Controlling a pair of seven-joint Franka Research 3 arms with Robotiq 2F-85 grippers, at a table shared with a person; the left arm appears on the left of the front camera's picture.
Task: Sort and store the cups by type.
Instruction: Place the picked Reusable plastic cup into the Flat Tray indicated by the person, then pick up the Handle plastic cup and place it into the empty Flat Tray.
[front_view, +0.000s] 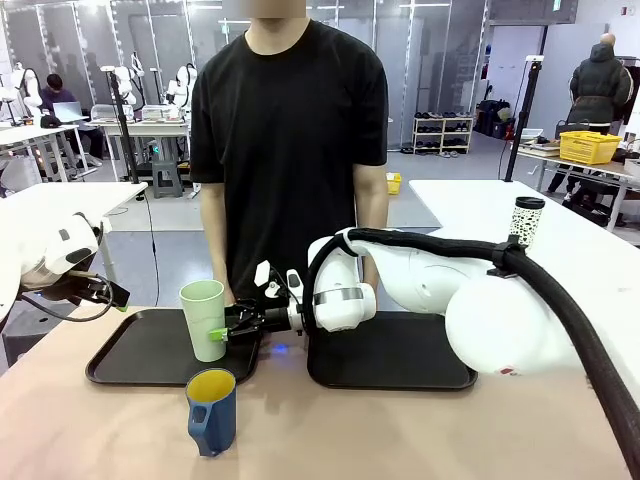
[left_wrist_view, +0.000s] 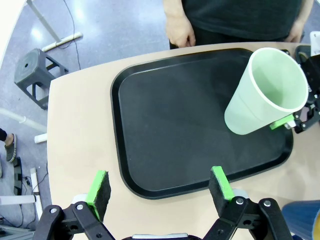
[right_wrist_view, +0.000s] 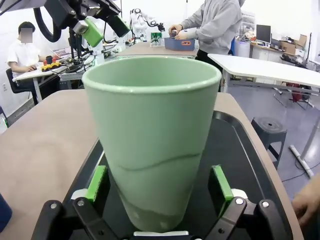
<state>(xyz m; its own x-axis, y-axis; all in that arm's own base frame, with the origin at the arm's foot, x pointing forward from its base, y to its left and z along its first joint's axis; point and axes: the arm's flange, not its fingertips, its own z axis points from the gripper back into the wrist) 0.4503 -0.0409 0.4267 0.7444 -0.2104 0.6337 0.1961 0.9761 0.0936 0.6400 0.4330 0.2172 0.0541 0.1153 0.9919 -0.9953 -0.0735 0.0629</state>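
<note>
Mint-green tumbler (front_view: 203, 320) stands upright on the left tray (front_view: 140, 352), close to that tray's right edge, with its long axis vertical and its mouth open to the top. The right end effector (front_view: 225, 330) reaches across the middle and straddles the tumbler low on its wall. In the right wrist view its green pads (right_wrist_view: 98, 182) sit wide on either side with a thin gap at each, so I judge it not yet clamped. The blue mug (front_view: 211, 410) stands on the bare desk (front_view: 400, 440) just in front of the same tray, handle toward the camera. The left end effector (left_wrist_view: 160, 182) hangs spread wide above the tray's near edge, holding nothing. It is well apart from the tumbler, so the right arm is clearly the nearer one.

A second tray (front_view: 400, 375) lies beside the first, partly covered by the right arm. The tumbler's base shows between the open fingers in the right wrist view, and the mug is cut off at the corner of the left wrist view.
</note>
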